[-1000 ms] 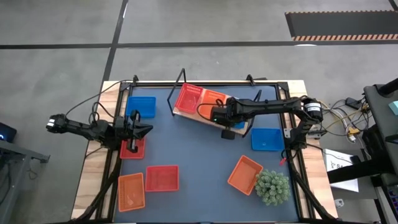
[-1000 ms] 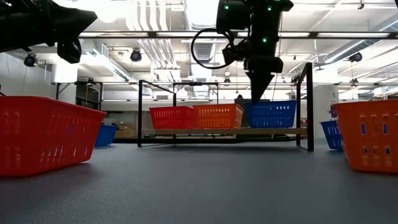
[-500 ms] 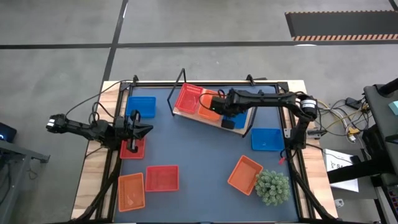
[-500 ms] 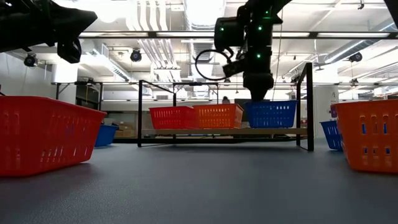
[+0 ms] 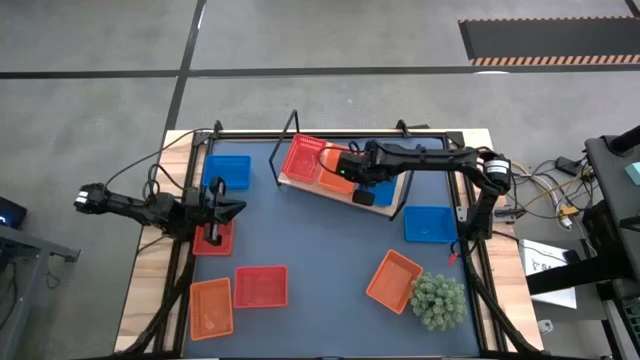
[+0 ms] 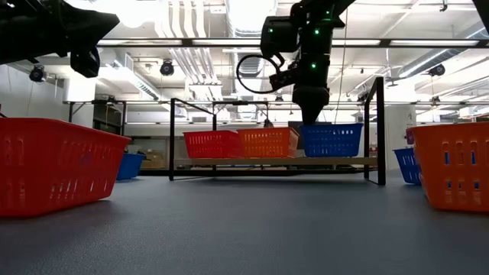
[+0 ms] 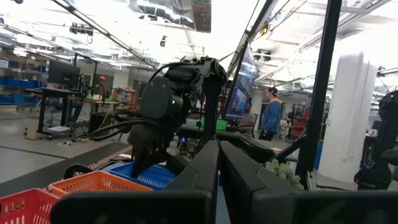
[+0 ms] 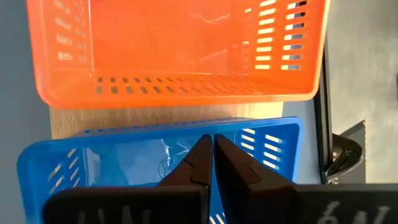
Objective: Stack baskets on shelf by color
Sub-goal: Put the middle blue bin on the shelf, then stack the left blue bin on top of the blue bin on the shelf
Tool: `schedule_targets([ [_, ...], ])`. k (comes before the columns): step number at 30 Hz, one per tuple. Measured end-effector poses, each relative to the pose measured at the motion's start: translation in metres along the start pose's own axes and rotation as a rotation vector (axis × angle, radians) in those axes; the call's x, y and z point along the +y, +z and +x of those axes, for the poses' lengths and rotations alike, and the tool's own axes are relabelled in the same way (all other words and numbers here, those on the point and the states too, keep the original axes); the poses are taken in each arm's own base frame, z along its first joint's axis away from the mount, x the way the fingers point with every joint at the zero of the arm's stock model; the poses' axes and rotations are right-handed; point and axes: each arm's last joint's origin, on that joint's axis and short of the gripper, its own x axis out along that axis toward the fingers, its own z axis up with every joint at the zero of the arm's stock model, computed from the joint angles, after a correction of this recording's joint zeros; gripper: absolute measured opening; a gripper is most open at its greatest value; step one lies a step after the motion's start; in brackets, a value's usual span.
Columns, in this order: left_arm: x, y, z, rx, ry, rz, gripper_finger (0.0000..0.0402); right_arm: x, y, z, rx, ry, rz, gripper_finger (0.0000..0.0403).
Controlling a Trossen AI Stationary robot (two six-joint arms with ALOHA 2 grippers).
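Note:
On the wooden shelf (image 5: 320, 192) at the table's far side stand a red basket (image 5: 303, 158), an orange basket (image 8: 174, 50) and a blue basket (image 8: 124, 155) in a row. My right gripper (image 6: 309, 116) hangs shut, pointing steeply down, just above the blue basket (image 6: 336, 140) near its end next to the orange one; I see no touch. My left gripper (image 5: 237, 210) waits shut at the table's left, above a red basket (image 5: 213, 238) that lies on the table.
Loose on the dark-blue tabletop lie a blue basket (image 5: 227, 170), a red one (image 5: 261, 285), an orange one (image 5: 211, 307), another orange (image 5: 394, 281) and another blue (image 5: 431, 223). A green spiky plant (image 5: 437, 300) stands near right. Black wire frames (image 6: 378, 130) end the shelf.
My right gripper has swung toward the table's far edge and a little left, from over the shelf's near edge to over the blue basket, staying shut. The baskets on the shelf have kept their places.

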Motion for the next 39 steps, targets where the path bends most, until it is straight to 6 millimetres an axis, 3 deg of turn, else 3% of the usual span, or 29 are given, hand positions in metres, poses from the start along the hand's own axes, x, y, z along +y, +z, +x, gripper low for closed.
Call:
schedule_targets([
  [4,0.000,0.000,0.000,0.001,0.000,0.001,0.0000,-0.002,0.001,-0.015,-0.019,0.000,-0.008,0.0008],
  [7,0.000,0.000,0.000,-0.002,0.000,0.000,0.0000,0.007,0.001,-0.044,-0.130,0.004,-0.026,0.0008],
  [13,0.000,0.004,0.000,-0.038,-0.007,-0.031,0.0000,0.052,-0.022,-0.105,-0.483,0.081,-0.068,0.0008],
  [18,-0.001,0.008,0.002,-0.076,-0.006,-0.061,0.0000,0.087,-0.049,-0.131,-0.804,0.164,-0.140,0.0008],
  [23,-0.002,0.005,0.008,-0.037,0.040,-0.103,0.0000,0.103,-0.073,-0.131,-1.017,0.196,-0.173,0.0008],
  [30,-0.002,0.000,0.022,0.079,0.238,-0.236,0.0000,0.105,-0.094,-0.113,-1.085,0.197,-0.172,0.0008],
  [35,0.001,-0.010,0.028,0.291,0.471,-0.358,0.0000,0.108,-0.105,-0.111,-1.159,0.191,-0.211,0.0008],
  [39,0.010,-0.008,0.024,0.561,0.779,-0.445,0.0000,0.106,-0.110,-0.113,-1.176,0.186,-0.224,0.0008],
])
